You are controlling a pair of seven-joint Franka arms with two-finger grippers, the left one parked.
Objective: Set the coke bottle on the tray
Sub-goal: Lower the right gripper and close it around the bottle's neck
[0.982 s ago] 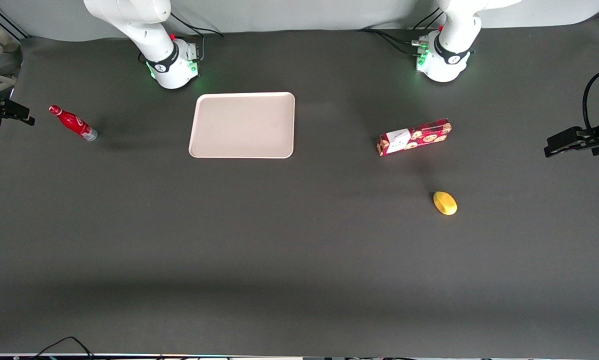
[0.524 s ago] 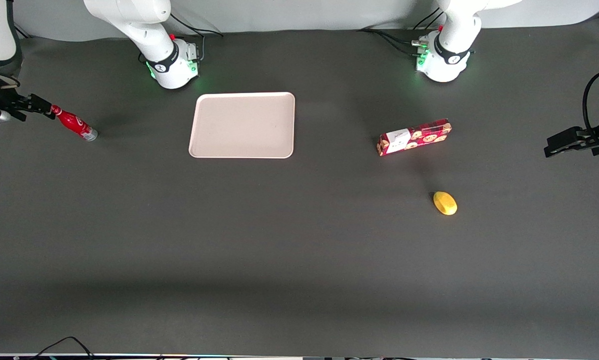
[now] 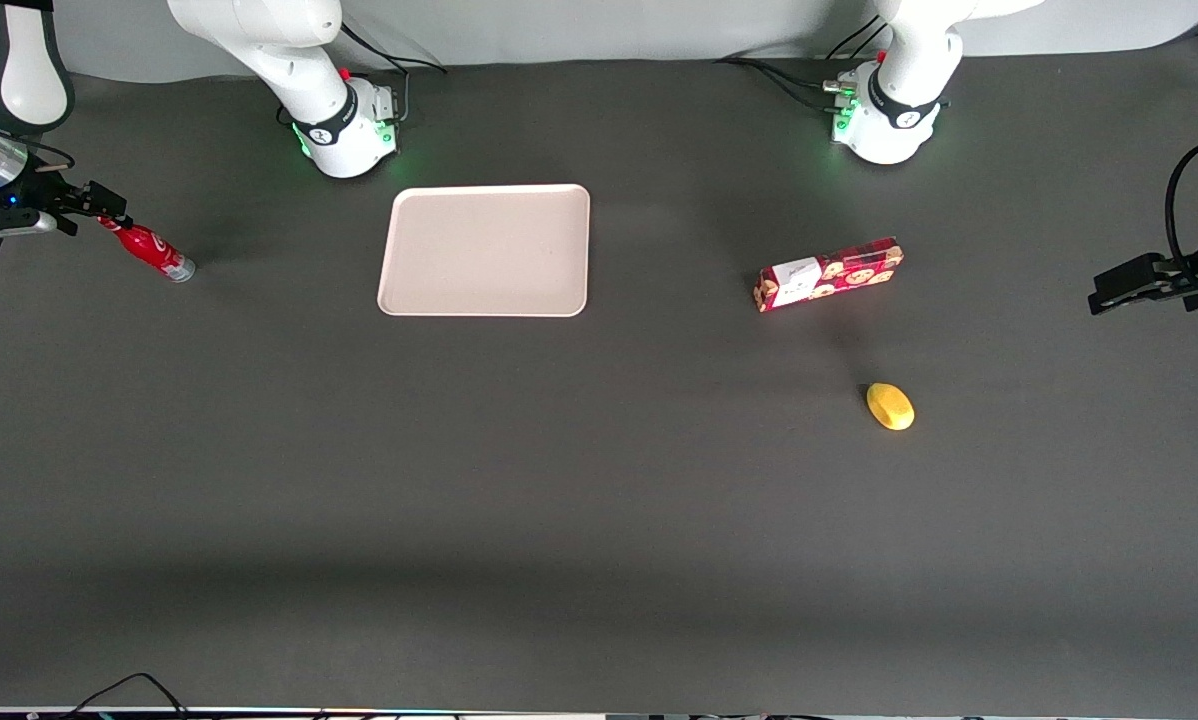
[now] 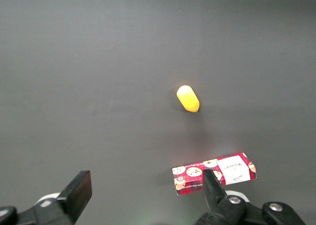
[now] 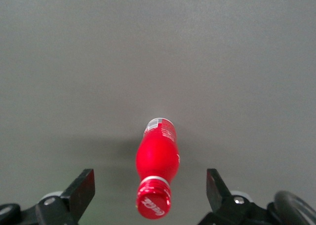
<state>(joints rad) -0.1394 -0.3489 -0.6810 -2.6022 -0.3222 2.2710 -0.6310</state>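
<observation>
The coke bottle (image 3: 149, 247) is seen standing upright on the dark desk (image 3: 599, 480) at the working arm's end, with its red cap (image 5: 154, 202) directly beneath the tool (image 3: 97, 205). In the right wrist view the bottle (image 5: 159, 162) is framed between the two fingers (image 5: 81, 188), which are spread wide on either side of the cap, and no contact with the bottle is made: the tool (image 5: 149, 186) is released and nothing is held. The silvery base (image 3: 184, 269) is set on the desk, slightly nearer the front camera than the tool.

The tray (image 3: 486, 249) is found away from the tool toward the middle of the desk, well apart from the bottle, and nothing is lying in it. Much farther from the tool, toward the parked arm's end, a red cookie box (image 3: 828, 273) is laid flat. A small yellow object (image 3: 890, 406) is placed near the box and nearer the front camera than it; both are also shown in the left wrist view, the box (image 4: 215, 173) and the yellow object (image 4: 188, 98) kept apart.
</observation>
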